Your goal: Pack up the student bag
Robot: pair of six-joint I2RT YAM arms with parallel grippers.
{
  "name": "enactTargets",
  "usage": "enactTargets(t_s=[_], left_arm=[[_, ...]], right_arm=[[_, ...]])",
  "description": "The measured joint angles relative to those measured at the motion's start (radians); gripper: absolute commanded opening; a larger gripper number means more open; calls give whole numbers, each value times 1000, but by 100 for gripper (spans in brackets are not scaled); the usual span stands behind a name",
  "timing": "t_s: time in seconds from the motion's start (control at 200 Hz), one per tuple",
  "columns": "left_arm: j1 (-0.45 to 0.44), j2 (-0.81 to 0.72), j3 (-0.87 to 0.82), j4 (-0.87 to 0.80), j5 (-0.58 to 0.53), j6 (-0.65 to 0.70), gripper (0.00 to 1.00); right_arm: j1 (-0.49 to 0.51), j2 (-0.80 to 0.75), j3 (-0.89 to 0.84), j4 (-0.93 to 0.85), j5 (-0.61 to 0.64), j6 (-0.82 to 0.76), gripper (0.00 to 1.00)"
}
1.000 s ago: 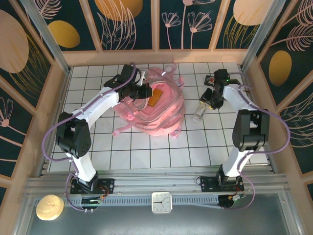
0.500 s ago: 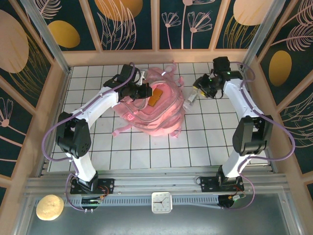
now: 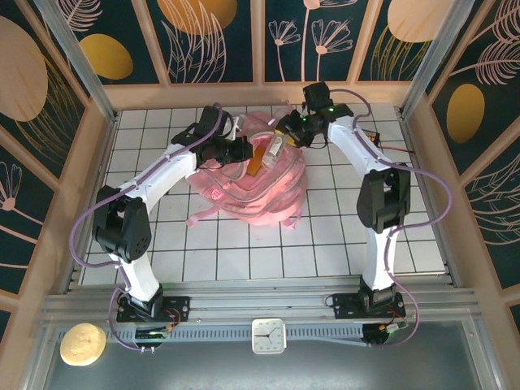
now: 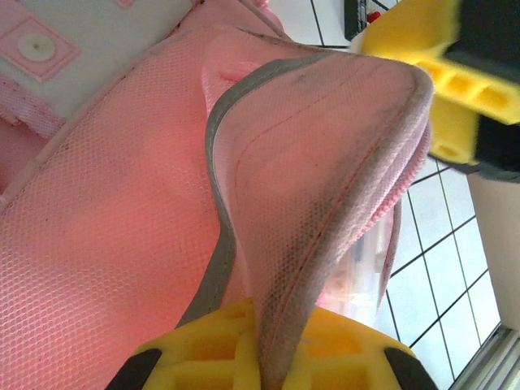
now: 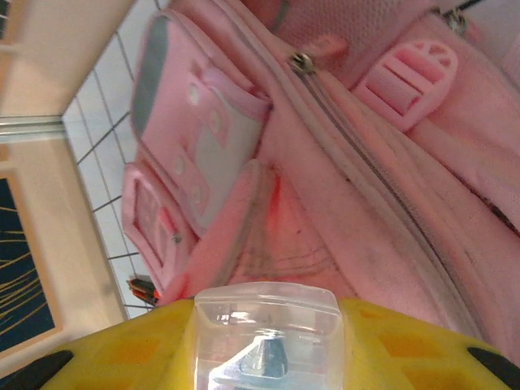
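At the upper middle-left of the top view, the left pincer (image 3: pixel 237 151) is shut tight on a fold of mesh-lined flap of the student bag (image 3: pixel 268 199). The bag lies on the white tiled surface (image 3: pixel 244 260) in the upper centre of the frame, with its mouth held up. Just to the right, the right pincer (image 3: pixel 278 146) hangs over that mouth, clamped on a clear plastic container (image 5: pixel 266 325). Its wrist view looks down on the zip (image 5: pixel 341 138) and a pink buckle (image 5: pixel 406 69). The likeliest trouble is the thin flap slipping from the left grip, which would let the opening sag shut. The container could also catch on the zip edge and tumble onto the surface. The two pincers are close together, so a careless descent could knock them into each other.
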Motion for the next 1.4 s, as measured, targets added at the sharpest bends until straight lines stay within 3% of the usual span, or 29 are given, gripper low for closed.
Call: enactTargets(t_s=[0.61, 0.771, 0.951, 1.151, 1.296, 1.401], left_arm=[[16, 0, -6, 9, -46, -49, 0], [16, 11, -5, 12, -46, -51, 0], [16, 21, -5, 3, -49, -42, 0], [16, 21, -5, -17, -64, -16, 0], [16, 21, -5, -24, -62, -4, 0], [16, 22, -5, -20, -59, 3, 0]], right_arm=[[57, 82, 35, 122, 51, 140, 45], [64, 82, 32, 146, 53, 160, 58], [71, 82, 18, 180, 45, 163, 60], [71, 56, -60, 235, 24, 142, 59], [63, -22, -199, 282, -1, 122, 44], [54, -71, -264, 300, -62, 114, 44]])
